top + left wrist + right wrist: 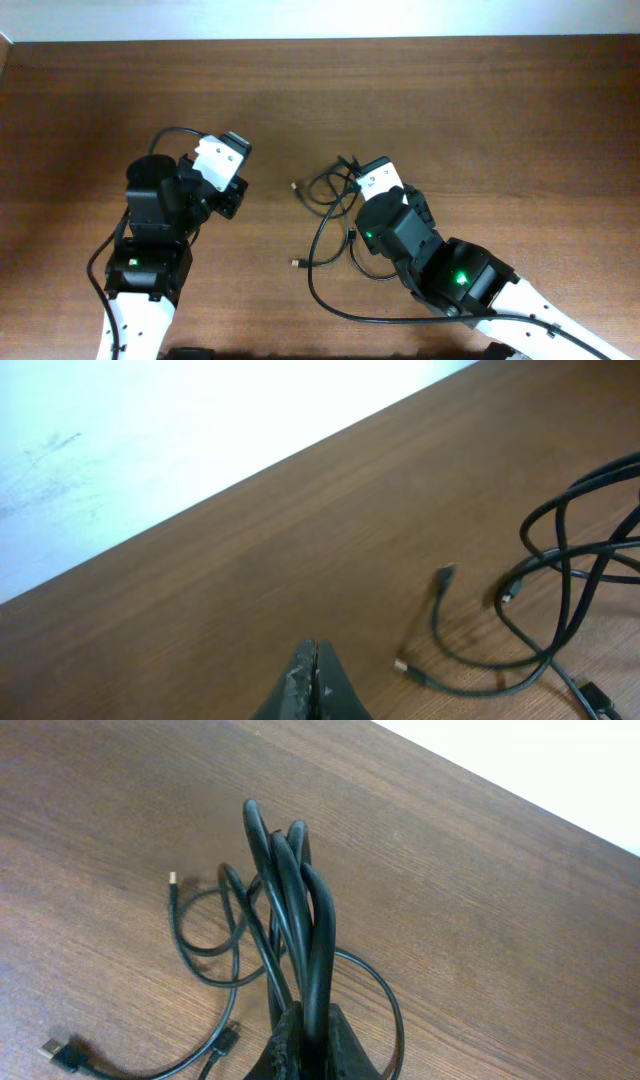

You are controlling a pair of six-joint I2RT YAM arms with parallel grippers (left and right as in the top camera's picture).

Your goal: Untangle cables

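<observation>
Brown wooden table (500, 90), tangled black cables (300, 910) partly resting on it, perhaps three

Left arm (150, 255) sits lower left in the overhead frame, left gripper (313, 685) with fingers (298, 688) pressed together, nothing between. Right arm (455, 275) angles in from lower right, right gripper (305, 1045) pinched tight on the cables (295, 900).

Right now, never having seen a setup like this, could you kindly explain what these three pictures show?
Two robot arms stand at a wooden table. The overhead picture looks straight down on both: the left arm and the right arm. The other two pictures come from cameras on each wrist, looking past the arm's own jaws. Thin black cables lie tangled on the table. The right arm's jaws are shut on several loops of them; the left arm's jaws are shut and hold nothing.
</observation>
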